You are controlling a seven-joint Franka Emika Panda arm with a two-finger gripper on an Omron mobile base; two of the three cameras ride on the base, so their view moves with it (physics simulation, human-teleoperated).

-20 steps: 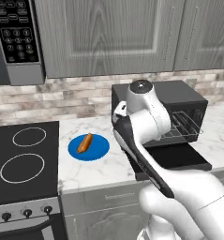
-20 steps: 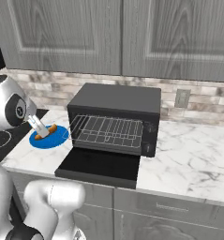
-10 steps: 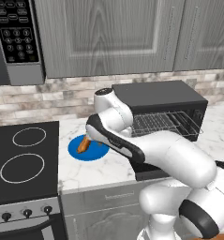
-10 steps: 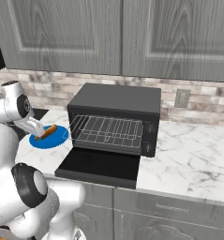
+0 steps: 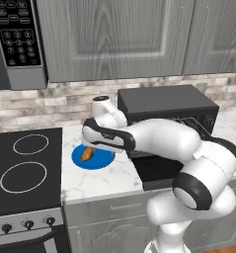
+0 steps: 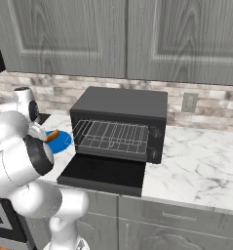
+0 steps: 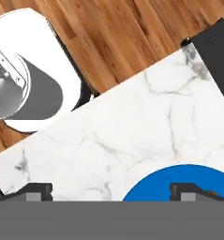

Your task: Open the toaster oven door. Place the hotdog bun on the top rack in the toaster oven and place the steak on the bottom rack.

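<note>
The black toaster oven (image 6: 119, 104) stands on the marble counter with its door (image 6: 102, 171) folded down flat in front. Silver wire racks (image 6: 113, 135) show inside the opening. Left of the oven lies the orange-tan hotdog bun (image 5: 87, 154) on a blue round plate (image 5: 100, 160). My gripper (image 5: 91, 147) hangs just above the bun and plate, pointing down. In the hand view its fingertips (image 7: 37, 192) stand wide apart, open and empty, with the plate (image 7: 174, 183) below the right one. The steak is out of view.
A black cooktop (image 5: 23, 165) lies left of the plate. A keypad microwave (image 5: 16, 42) hangs above it, beside grey wall cabinets (image 6: 123, 34). Bare marble counter (image 6: 201, 161) stretches right of the oven. Wooden floor (image 7: 123, 37) lies beyond the counter edge.
My arm has swung left from in front of the open oven to over the blue plate, and the hand has come down close to the bun. Oven, door and bun have not moved.
</note>
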